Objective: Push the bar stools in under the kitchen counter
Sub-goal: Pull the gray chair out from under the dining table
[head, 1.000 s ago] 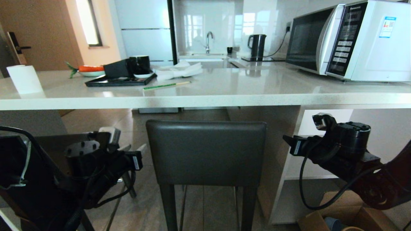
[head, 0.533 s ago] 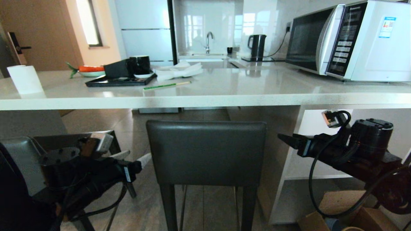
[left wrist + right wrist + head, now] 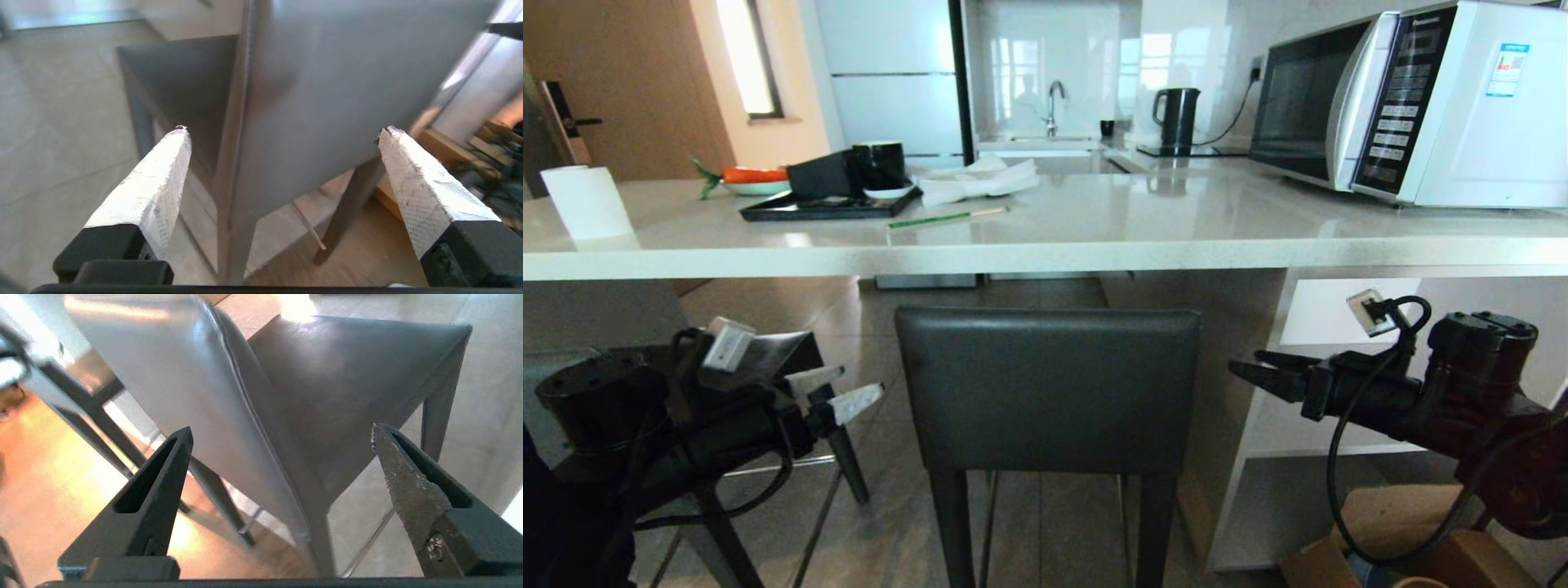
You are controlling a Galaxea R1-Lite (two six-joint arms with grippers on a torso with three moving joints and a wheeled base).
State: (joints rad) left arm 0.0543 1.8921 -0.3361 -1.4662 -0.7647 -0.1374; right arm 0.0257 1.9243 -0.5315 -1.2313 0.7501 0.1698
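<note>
The stool (image 3: pixel 1047 392) is seen centred before the desk (image 3: pixel 1045 245), its backrest below the slab edge, the seat seemingly partly under. It is flanked by the left end effector (image 3: pixel 837 392) and right end effector (image 3: pixel 1262 371), both spread wide and holding nothing, likely aimed at the backrest's 2 side edges for a level push. A second stool (image 3: pixel 768 359) is glimpsed behind the left arm. "Panasonic" is faintly legible on the microwave (image 3: pixel 1413 102).
</note>
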